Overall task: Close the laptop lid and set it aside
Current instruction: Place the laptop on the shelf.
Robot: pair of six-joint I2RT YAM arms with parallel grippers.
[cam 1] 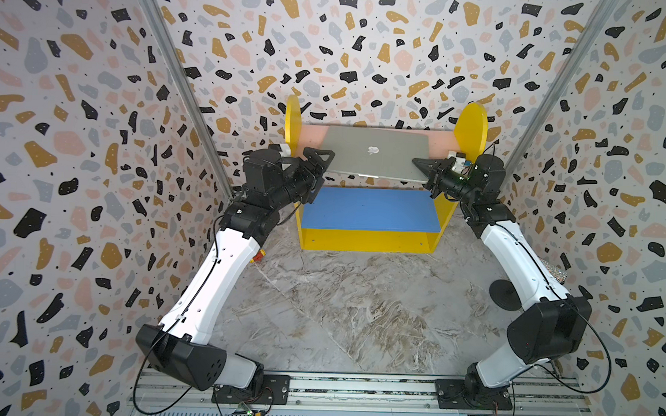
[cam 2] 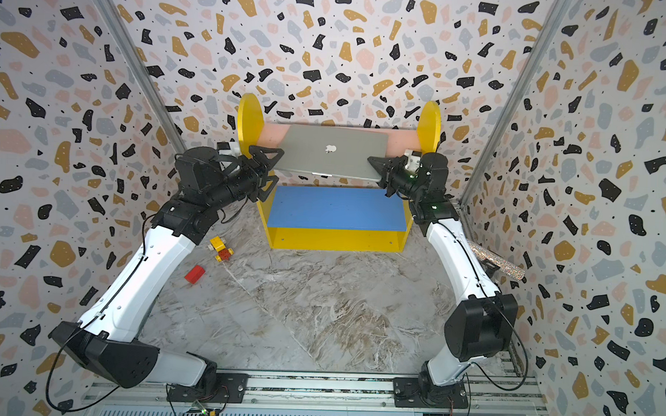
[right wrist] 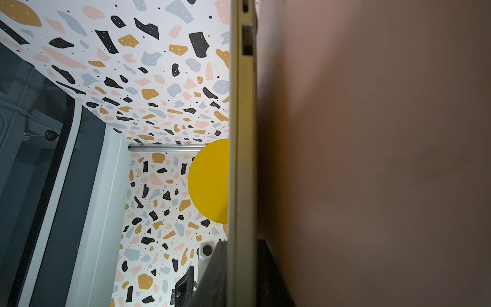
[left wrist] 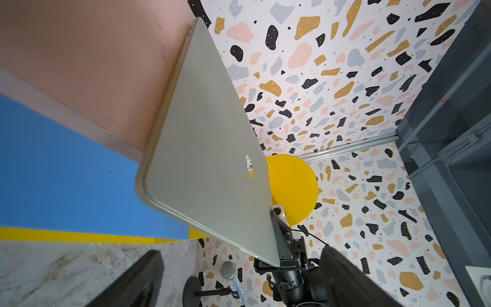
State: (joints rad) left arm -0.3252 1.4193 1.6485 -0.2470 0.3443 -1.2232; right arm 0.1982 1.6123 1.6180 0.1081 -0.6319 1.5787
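while right jaws clamp the laptop, left jaws stand apart beside it

You have your widest room over the bare marble counter in front of the shelf. The laptop covers most of the pink upper board and overhangs its front edge, roofing the gap above the blue lower board. Yellow side panels hem in both ends. Your right end effector takes up the laptop's right edge, and the left end effector sits just off its left edge. A red block and a yellow toy lie by your left arm, and a microphone stand stands by your right.
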